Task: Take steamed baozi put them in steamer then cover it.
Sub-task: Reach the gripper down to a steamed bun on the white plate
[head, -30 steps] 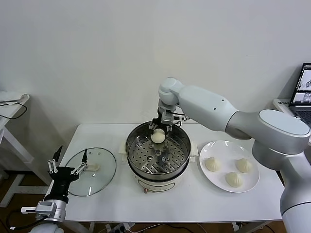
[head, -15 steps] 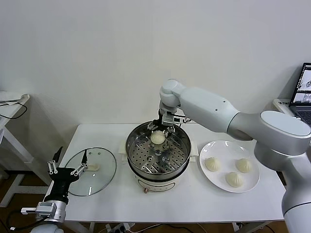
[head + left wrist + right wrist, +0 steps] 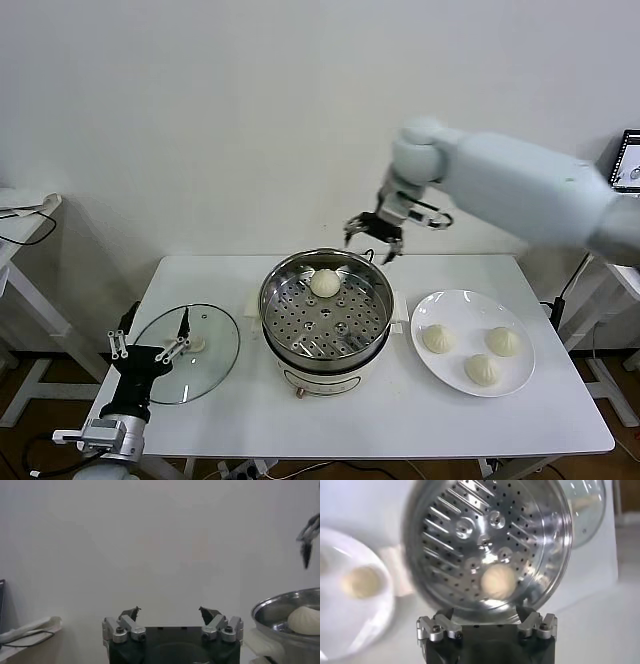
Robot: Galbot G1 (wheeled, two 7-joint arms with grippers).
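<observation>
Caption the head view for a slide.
Right gripper open above the steamer, one baozi inside, three more on the plate.

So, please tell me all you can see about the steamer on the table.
The steamer is a large round pot of shiny steel on a cream-white base, standing upright at the middle of the white table, uncovered. Inside lies a perforated metal tray with one pale bun resting near its far edge. Nothing else touches it: the open right gripper hangs above the far rim, empty.
</observation>
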